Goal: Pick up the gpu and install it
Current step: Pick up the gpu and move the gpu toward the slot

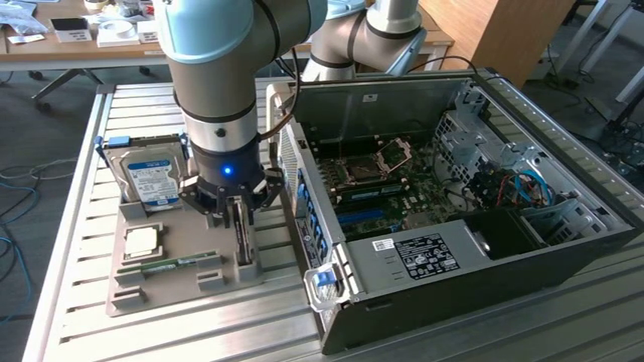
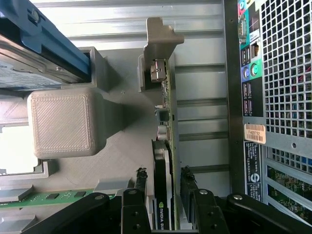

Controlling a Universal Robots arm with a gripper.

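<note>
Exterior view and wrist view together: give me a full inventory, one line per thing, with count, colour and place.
gpu: one, black, standing on edge in the holder
hard drive: one, silver with blue-white label, upright in the holder
memory stick: one, green, on edge in the holder
processor chip: one, pale silver, flat on the holder
holder: one, grey, on the table beside the case
computer case: one, black, open, on the exterior view's right
table: one, silver slatted metal
arm: one, silver and pale blue, above the holder
pincer: one, black, open, a finger either side of the gpu
</note>
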